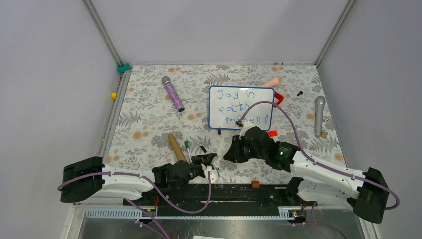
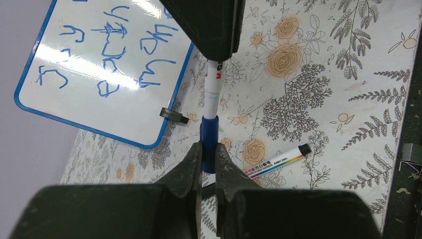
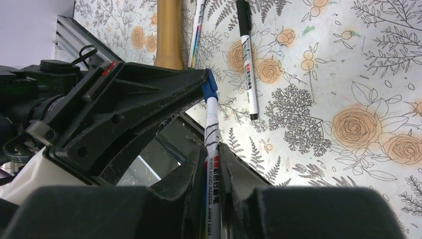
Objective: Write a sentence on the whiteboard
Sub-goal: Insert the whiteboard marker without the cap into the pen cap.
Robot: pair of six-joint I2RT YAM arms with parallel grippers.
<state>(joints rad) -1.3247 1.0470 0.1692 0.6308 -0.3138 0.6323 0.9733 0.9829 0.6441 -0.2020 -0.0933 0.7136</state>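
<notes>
The whiteboard (image 1: 216,118) lies at the table's middle back, also seen in the left wrist view (image 2: 64,107). The sentence (image 1: 241,106) stands on it in blue letters in three lines (image 2: 114,55). A white whiteboard marker (image 2: 213,89) spans between my two grippers, in front of the board. My left gripper (image 2: 208,149) is shut on its blue cap (image 2: 209,134). My right gripper (image 3: 212,149) is shut on the white barrel (image 3: 212,124), with the blue cap (image 3: 209,87) beyond it in the left fingers. In the top view the grippers meet tip to tip (image 1: 221,158).
A loose marker (image 2: 276,162) with a black cap lies left of the held one. A green-capped marker (image 3: 247,64) and a wooden stick (image 1: 176,147) lie near the left arm. A purple microphone (image 1: 172,93) lies left of the board and a grey one (image 1: 319,115) right.
</notes>
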